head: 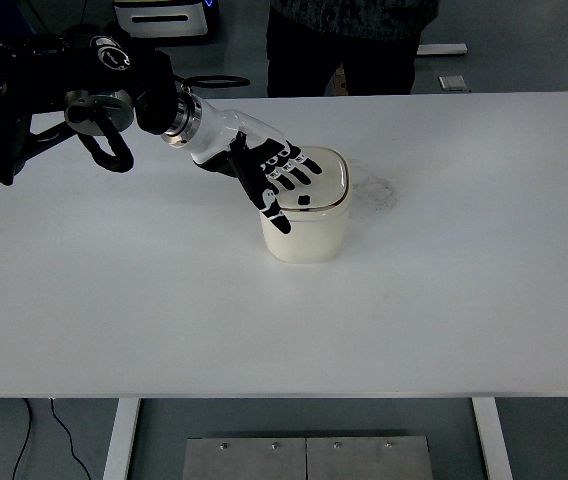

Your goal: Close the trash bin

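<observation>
A small cream trash bin (309, 232) stands near the middle of the white table (284, 300). Its lid (329, 178) lies flat and level on the rim, with no gap showing. My left hand (282, 175) rests palm down on the lid's left half, its fingers (299, 170) spread flat across the top and the thumb hanging over the bin's left front edge. The hand grasps nothing. My right arm is out of view.
A person in dark trousers (349, 45) stands behind the table's far edge. A faint grey smudge (379, 190) marks the table right of the bin. A black cable loop (104, 135) hangs from my left forearm at the back left.
</observation>
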You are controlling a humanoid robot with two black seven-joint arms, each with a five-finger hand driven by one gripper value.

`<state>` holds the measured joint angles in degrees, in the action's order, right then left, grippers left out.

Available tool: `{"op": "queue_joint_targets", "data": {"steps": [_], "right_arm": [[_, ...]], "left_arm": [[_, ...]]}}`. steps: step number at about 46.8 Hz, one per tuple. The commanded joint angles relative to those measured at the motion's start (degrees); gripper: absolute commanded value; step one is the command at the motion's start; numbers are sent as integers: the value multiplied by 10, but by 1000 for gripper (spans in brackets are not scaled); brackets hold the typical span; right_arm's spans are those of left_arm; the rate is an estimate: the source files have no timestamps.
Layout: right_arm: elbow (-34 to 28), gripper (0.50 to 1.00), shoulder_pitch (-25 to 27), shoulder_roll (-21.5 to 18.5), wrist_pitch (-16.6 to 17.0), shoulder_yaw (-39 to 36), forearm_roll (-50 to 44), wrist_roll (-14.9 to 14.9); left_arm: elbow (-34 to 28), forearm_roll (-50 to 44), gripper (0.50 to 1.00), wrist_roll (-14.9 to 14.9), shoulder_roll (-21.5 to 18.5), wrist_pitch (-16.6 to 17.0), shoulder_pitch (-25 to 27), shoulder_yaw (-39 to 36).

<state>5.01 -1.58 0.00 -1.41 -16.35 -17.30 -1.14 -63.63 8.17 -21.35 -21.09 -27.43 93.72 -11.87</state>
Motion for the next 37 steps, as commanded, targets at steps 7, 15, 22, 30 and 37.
{"op": "queue_joint_targets", "data": {"steps": [7,15,22,30,37], "right_arm": [[0,989,0,0,0,0,0,0],[0,991,0,0,0,0,0,0],[0,991,0,0,0,0,0,0],[0,989,0,0,0,0,1,0],[0,991,0,0,0,0,0,0]], "left_arm": [[0,0,1000,0,2,0,-1,0],[0,0,1000,0,4,1,-4,0],[0,0,1000,0,8,3,-8,0],[1,0,1000,0,8,3,-8,0],[0,0,1000,0,8,3,-8,0]]}}
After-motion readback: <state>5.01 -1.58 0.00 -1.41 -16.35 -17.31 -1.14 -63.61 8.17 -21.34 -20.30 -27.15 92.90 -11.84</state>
